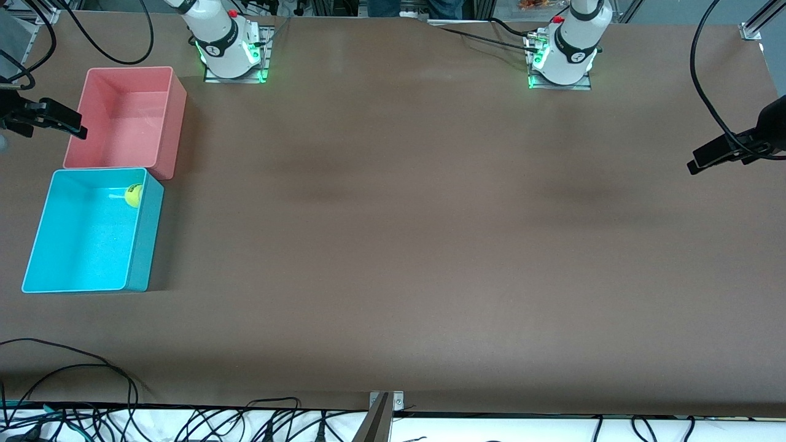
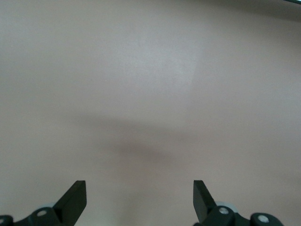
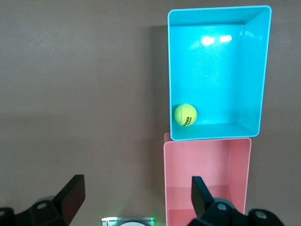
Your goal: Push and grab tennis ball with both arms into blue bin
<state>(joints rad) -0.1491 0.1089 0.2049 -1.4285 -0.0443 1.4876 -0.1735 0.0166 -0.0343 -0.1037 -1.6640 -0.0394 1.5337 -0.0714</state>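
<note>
While both arms wait raised at the sides of the front view, we see the broad brown matte table [image 1: 430, 245] filling nearly everything, with soft dark shadows across its middle. Black cables loop along its edges, and a pale strip with more cables runs along the edge nearest the front camera. Two white arm bases [image 1: 227, 46] with green lights stand at the edge farthest from that camera.

At the right arm's end sits the bright cyan-blue rectangular plastic bin [image 1: 86, 276], touching the pink-red rectangular plastic bin [image 1: 123, 153], which lies farther from the front camera.

We find the right gripper [image 3: 134, 197] spread wide, high over the table beside the two bins, and the left gripper [image 2: 139, 200] likewise spread over bare table.

Inside the blue bin, the small fuzzy yellow-green tennis ball [image 1: 133, 196] rests in the corner next to the pink-red bin.
</note>
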